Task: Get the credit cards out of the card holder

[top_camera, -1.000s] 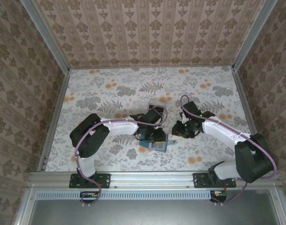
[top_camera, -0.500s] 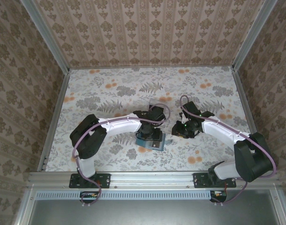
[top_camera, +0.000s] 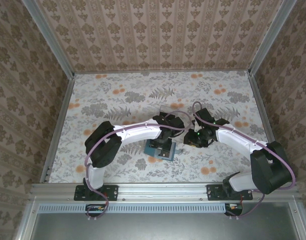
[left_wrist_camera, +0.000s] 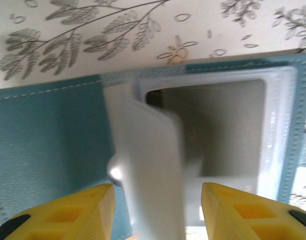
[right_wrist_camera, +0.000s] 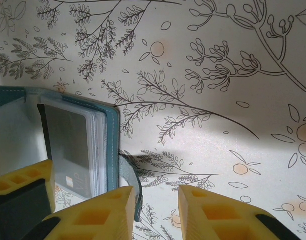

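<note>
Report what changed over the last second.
The left arm swung its elbow in toward the middle, and the left claw opened over the open holder, with a clear sleeve standing in its gap. The right claw stayed open beside the strap, and the holder kept about its place.

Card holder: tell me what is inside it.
Lying open, the card holder shows a dark grey card behind clear plastic sleeves. Anything beneath that card is covered, so further cards cannot be made out.
</note>
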